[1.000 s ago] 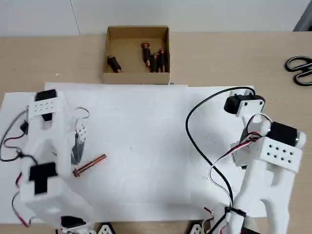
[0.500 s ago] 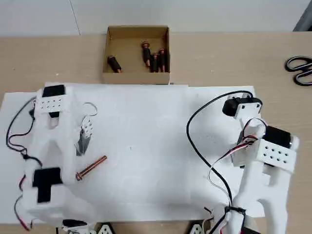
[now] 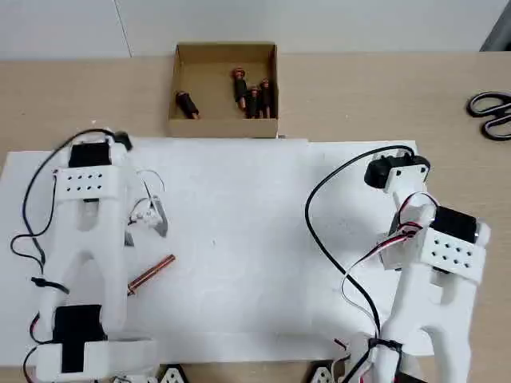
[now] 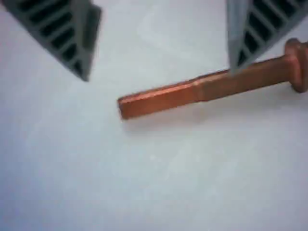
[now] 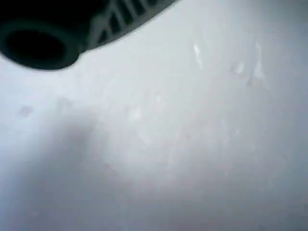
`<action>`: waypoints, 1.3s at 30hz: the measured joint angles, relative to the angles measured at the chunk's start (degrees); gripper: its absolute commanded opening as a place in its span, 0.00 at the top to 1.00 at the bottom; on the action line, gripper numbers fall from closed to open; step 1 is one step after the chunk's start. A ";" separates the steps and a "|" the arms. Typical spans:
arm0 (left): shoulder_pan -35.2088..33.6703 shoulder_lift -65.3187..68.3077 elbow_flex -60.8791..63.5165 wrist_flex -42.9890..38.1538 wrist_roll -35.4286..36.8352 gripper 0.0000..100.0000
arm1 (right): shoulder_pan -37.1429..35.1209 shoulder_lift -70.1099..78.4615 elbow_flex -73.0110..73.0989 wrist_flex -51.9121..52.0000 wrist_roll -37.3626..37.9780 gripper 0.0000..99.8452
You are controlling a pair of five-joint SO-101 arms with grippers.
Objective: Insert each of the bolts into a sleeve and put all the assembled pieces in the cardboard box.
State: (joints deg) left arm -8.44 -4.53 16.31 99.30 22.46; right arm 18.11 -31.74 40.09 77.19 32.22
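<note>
Bolt point(image 3: 152, 274) lies loose on the white sheet point(image 3: 239, 239), well apart from the box point(image 3: 223, 128), beneath the left tool point(image 4: 159, 70), spread wide but lined up along its shank rather than across it, so a closing grip could skid it away.

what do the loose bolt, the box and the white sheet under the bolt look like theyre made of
Bolt: likely metal with a copper-coloured, faintly shiny finish; it has a smooth shank and a flanged head. Cardboard box: plain brown cardboard, matte, with thin folded walls. Sheet: matte white, possibly foam or paper; the look leaves it open.
</note>
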 measured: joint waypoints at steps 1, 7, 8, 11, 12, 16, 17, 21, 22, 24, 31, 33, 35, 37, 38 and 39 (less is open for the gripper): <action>0.00 0.00 1.05 0.00 -2.20 0.80 | 0.00 0.00 0.00 0.00 0.35 1.00; 0.00 0.00 5.27 0.00 -15.74 0.80 | 0.00 0.00 0.00 0.00 0.97 1.00; 0.00 0.00 5.27 0.00 -17.49 0.80 | 0.00 0.00 0.00 0.00 0.97 1.00; 0.00 0.00 5.27 0.00 -22.59 0.80 | 0.00 0.00 0.00 0.00 0.97 1.00; 0.00 0.00 5.54 0.00 -23.91 0.80 | 0.00 0.00 0.00 0.00 0.97 1.00; 0.09 -0.09 5.63 0.00 -28.13 0.80 | 0.00 0.00 0.00 0.00 0.97 1.00; 0.09 -0.09 5.63 0.00 -29.19 0.80 | 0.00 0.00 0.00 0.00 0.97 1.00; 0.09 2.46 5.63 0.00 -32.70 0.80 | 0.00 0.00 0.00 0.53 0.97 1.00; 0.09 3.34 5.63 0.00 -33.41 0.81 | 0.00 0.00 0.00 0.97 0.97 1.00; 0.09 5.19 5.63 0.00 -34.81 0.83 | 0.00 0.00 0.00 1.49 0.97 1.00; 0.09 8.53 5.63 0.00 -39.30 0.96 | 1.41 0.00 0.00 2.20 0.97 1.00; 0.09 9.58 5.63 0.00 -39.65 0.96 | 1.58 0.00 0.00 2.20 0.97 1.00; 0.09 10.81 5.63 -0.18 -39.74 0.96 | 1.58 0.00 0.00 2.20 0.97 1.00; 0.26 12.13 5.54 -0.18 -39.82 0.96 | 1.58 0.00 0.00 2.20 0.97 1.00; 0.26 12.57 5.54 -0.09 -39.82 0.96 | 1.58 0.00 0.00 2.20 0.97 1.00; 0.35 13.01 5.54 -0.09 -39.82 0.96 | 1.58 0.00 0.00 2.20 0.97 1.00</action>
State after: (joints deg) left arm -8.09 8.48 21.85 99.21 -17.36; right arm 19.69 -31.74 40.09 79.38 33.19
